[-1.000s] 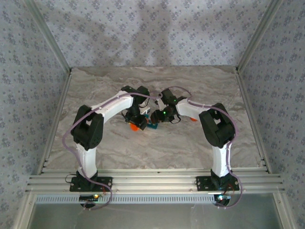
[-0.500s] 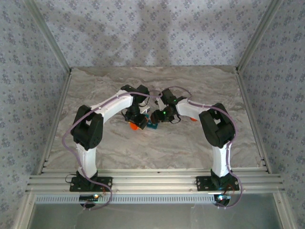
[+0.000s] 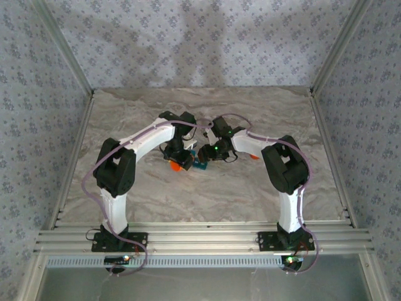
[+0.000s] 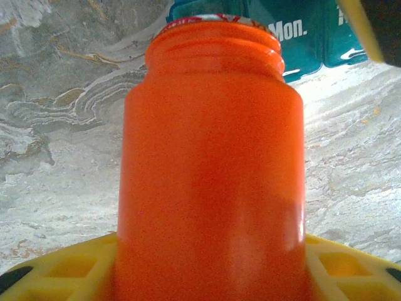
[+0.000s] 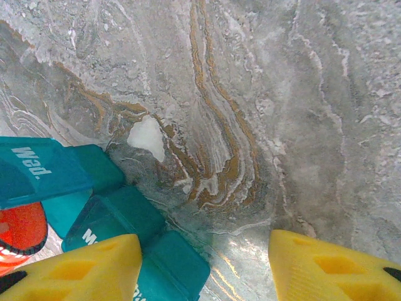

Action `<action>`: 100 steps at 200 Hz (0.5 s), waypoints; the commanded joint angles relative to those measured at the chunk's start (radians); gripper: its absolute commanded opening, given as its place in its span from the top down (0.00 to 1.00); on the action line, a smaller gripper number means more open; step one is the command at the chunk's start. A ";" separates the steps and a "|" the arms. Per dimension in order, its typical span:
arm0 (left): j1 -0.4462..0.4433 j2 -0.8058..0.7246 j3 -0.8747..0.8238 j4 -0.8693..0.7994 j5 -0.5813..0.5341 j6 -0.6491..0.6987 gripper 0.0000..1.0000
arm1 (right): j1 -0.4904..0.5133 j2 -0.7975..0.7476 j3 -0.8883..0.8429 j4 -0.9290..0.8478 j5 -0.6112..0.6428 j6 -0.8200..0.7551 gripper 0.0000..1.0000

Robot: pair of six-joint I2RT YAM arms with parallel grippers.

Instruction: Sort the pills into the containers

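Our left jaws are clamped on the orange bottle (image 4: 213, 157), its mouth at 12 o'clock, just short of the teal containers (image 4: 301, 31). Our right jaws stand apart over the tabletop (image 5: 282, 94), with the containers at their 8 o'clock.

- Left wrist view: the orange pill bottle (image 4: 213, 169) is looking blurred, running off at 6 o'clock and hiding part of the teal pill organizer (image 4: 304, 41), which is running off at 12 o'clock.
- Right wrist view: the organizer is running off at 8 o'clock; a white patch (image 5: 147, 138) is reading as either pill or marbling.
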 commanded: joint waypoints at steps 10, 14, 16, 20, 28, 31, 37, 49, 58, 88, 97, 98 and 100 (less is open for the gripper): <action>-0.006 0.034 0.045 -0.057 -0.003 0.022 1.00 | 0.002 0.046 0.001 -0.058 0.021 -0.020 0.42; -0.006 0.034 0.046 -0.060 -0.003 0.022 1.00 | 0.002 0.046 0.001 -0.058 0.021 -0.020 0.42; -0.005 0.035 0.046 -0.059 -0.002 0.023 1.00 | 0.002 0.046 0.001 -0.057 0.020 -0.020 0.42; -0.005 0.036 0.046 -0.060 -0.001 0.025 1.00 | 0.002 0.046 0.002 -0.058 0.021 -0.022 0.42; -0.006 0.037 0.046 -0.061 -0.001 0.024 1.00 | 0.002 0.047 0.002 -0.058 0.020 -0.023 0.42; -0.006 0.037 0.046 -0.063 -0.001 0.024 1.00 | 0.000 0.046 0.002 -0.058 0.020 -0.022 0.42; -0.006 0.037 0.046 -0.063 0.000 0.024 1.00 | 0.000 0.046 0.002 -0.059 0.021 -0.022 0.42; -0.006 0.037 0.048 -0.065 0.000 0.025 1.00 | 0.000 0.047 0.002 -0.057 0.022 -0.023 0.42; -0.005 0.037 0.052 -0.068 -0.001 0.025 1.00 | 0.001 0.047 0.002 -0.058 0.021 -0.024 0.41; -0.006 0.044 0.076 -0.091 -0.006 0.029 1.00 | 0.000 0.050 0.005 -0.057 0.019 -0.023 0.42; -0.005 0.045 0.082 -0.097 -0.005 0.031 1.00 | 0.002 0.050 0.006 -0.057 0.019 -0.023 0.42; -0.005 0.045 0.083 -0.097 -0.005 0.031 1.00 | 0.001 0.050 0.005 -0.057 0.019 -0.023 0.42; -0.006 0.045 0.084 -0.099 -0.006 0.031 1.00 | 0.001 0.050 0.005 -0.057 0.019 -0.024 0.42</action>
